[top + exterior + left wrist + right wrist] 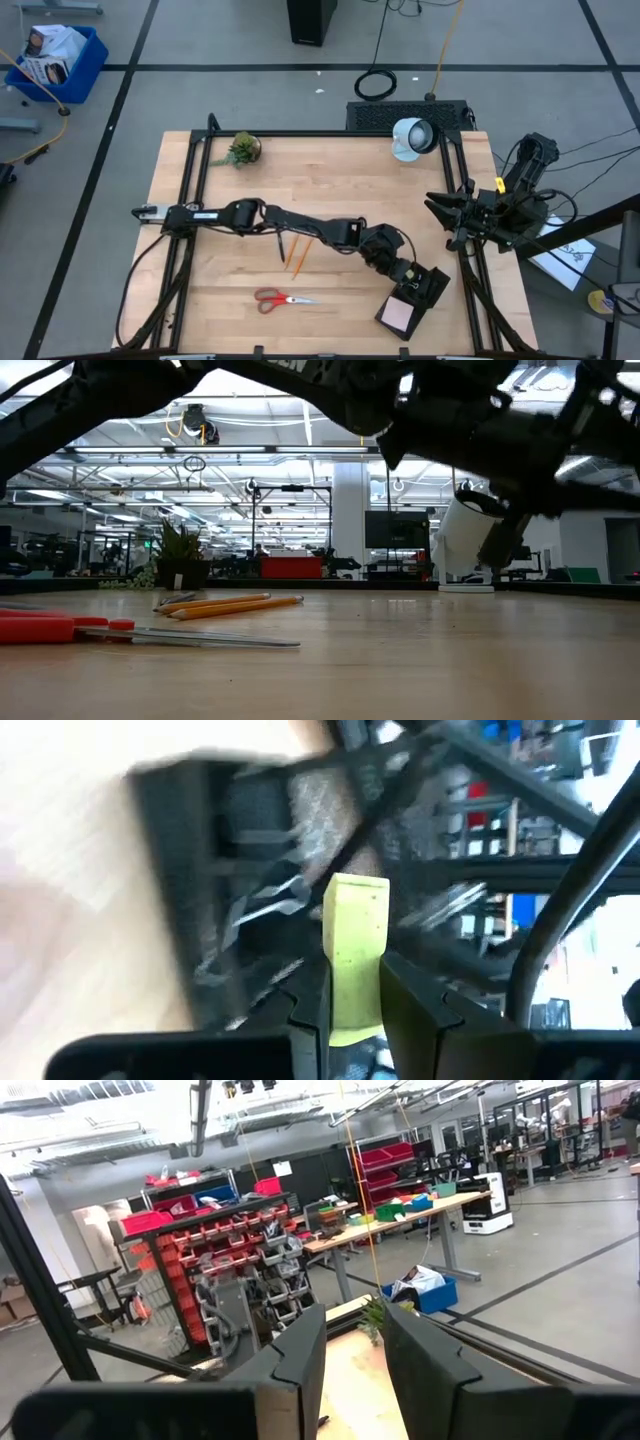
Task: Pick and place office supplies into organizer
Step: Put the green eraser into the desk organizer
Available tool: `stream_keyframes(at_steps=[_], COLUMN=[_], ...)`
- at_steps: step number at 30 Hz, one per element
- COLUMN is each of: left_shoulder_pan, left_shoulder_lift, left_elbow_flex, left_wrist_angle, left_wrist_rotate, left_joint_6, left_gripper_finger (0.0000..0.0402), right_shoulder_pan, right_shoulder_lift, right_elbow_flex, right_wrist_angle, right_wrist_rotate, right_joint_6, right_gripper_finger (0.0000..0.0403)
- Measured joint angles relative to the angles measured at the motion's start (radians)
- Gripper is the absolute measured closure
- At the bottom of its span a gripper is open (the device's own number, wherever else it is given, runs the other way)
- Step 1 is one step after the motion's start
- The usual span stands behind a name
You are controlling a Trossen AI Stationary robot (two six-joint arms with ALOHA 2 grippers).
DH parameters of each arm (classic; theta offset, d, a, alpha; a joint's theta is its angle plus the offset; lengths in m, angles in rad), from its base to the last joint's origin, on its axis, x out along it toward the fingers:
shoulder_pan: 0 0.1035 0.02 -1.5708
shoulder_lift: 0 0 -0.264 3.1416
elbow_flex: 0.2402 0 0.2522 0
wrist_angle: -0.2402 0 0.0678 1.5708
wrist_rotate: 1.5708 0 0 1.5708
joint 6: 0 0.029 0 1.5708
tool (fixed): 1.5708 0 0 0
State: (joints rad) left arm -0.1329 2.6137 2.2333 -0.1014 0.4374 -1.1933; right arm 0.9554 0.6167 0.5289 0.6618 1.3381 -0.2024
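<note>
Here, left gripper (355, 1005) pinching a yellow-green block (355, 955) above the organizer (428, 290) near the table's front right; right gripper (355, 1370) idle at right edge, fingers parted, empty.

This is a robotics lab or workshop set in a large industrial hall. The wooden table (330, 240) stands on a grey concrete floor (200, 95) marked with dark tape lines, with cables (376, 84) trailing across it. Beyond the table the right wrist view shows racks of red parts bins (215, 1230), long workbenches (400, 1215) and a blue crate (420, 1292). The low view shows ceiling strip lights (200, 450) and metal framing across an open hall.
</note>
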Motion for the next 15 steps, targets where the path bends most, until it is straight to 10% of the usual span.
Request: stream_keyframes(at_steps=[15], left_shoulder_pan=[-0.003], left_shoulder_lift=[0.002], left_elbow_flex=[-0.001], left_wrist_angle=[0.027], left_wrist_rotate=[0.037], left_joint_6=[-0.006], left_gripper_finger=[0.0308], right_shoulder_pan=[0.000], right_shoulder_lift=[0.002], right_elbow_flex=[0.000], right_wrist_angle=[-0.002], right_wrist_rotate=[0.000], right_joint_6=[0.018], right_gripper_finger=[0.0310])
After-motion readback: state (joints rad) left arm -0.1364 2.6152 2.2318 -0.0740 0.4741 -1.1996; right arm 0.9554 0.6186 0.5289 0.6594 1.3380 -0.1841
